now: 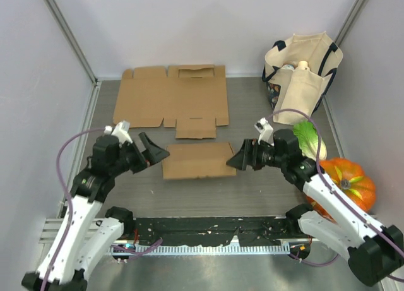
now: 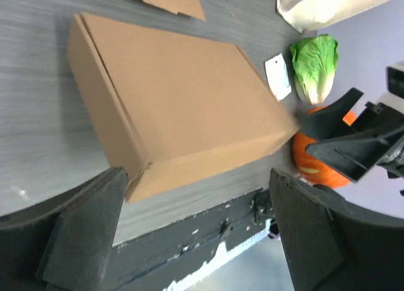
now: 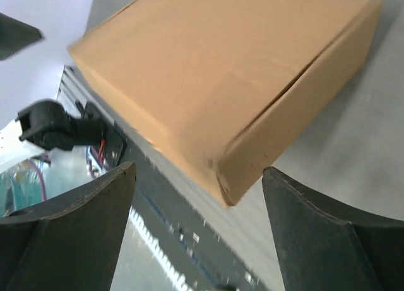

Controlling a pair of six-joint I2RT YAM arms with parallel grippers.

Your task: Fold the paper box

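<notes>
left gripper [image 1: 154, 153] and right gripper [image 1: 242, 156] sit with jaws apart, either side of the folded box [image 1: 197, 160]; with nothing holding it, its lid may spring open.

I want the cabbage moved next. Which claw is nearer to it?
Right. The right claw sits at the folded box's right end, just left of the cabbage; the left claw is off the box's left end.

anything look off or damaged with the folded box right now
Nothing major. The folded box lies closed and flat between the open left gripper and the open right gripper, touched by neither. The left wrist view shows a slight gap at one corner seam. No tears or spills show.
</notes>
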